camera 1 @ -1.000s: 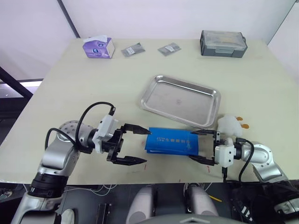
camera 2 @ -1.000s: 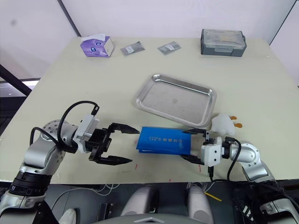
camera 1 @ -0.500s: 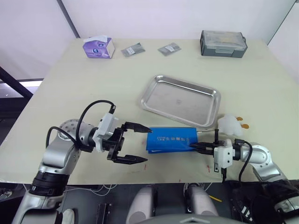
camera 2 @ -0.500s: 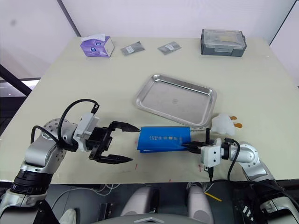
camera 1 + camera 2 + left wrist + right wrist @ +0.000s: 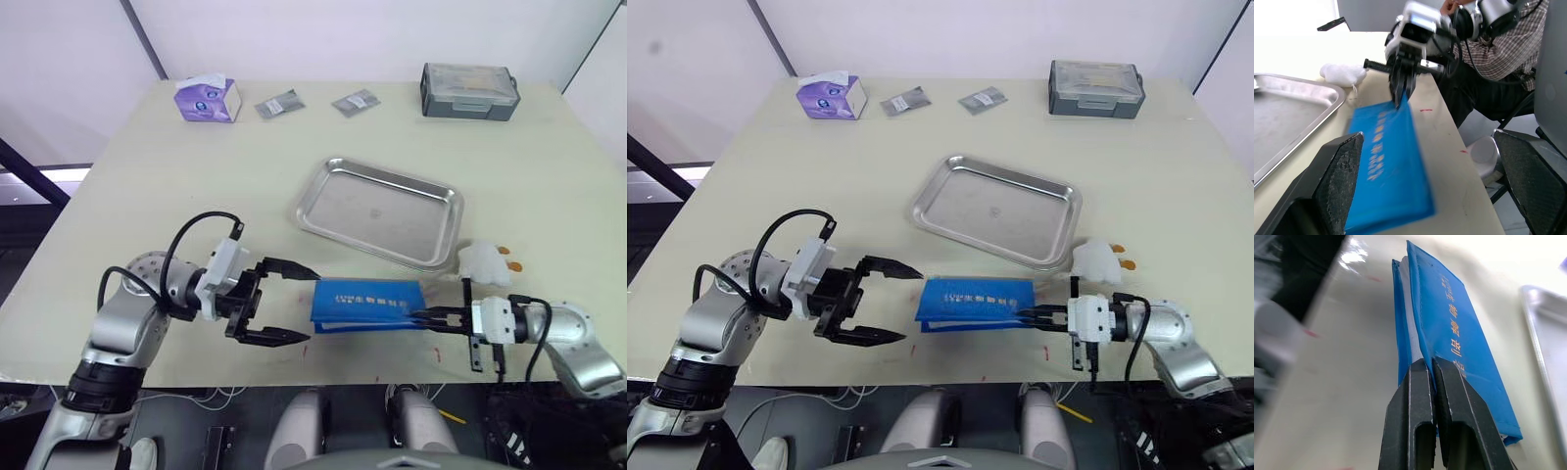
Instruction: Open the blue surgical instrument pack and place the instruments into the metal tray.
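Your right gripper (image 5: 423,318) has its two black fingers pressed together on the right-hand edge of the flat blue fabric-like instrument pack (image 5: 367,305), pinching the top flap so it lifts slightly off the pale lining, as the right wrist view (image 5: 1449,328) shows. Your left gripper (image 5: 291,304) has its fingers spread wide apart and holds nothing; its tips sit just beside the pack's left end without touching it. You'll find the pack lying on the pale table (image 5: 147,186) near the front edge, between your two grippers and just in front of the shiny stainless-steel rectangular tray (image 5: 380,211), which is bare inside. Just beside your right gripper rests a small white soft lump (image 5: 481,263). Along the far edge stand a purple tissue box (image 5: 207,99), two small grey packets (image 5: 279,104) and a grey lidded plastic box (image 5: 468,91).
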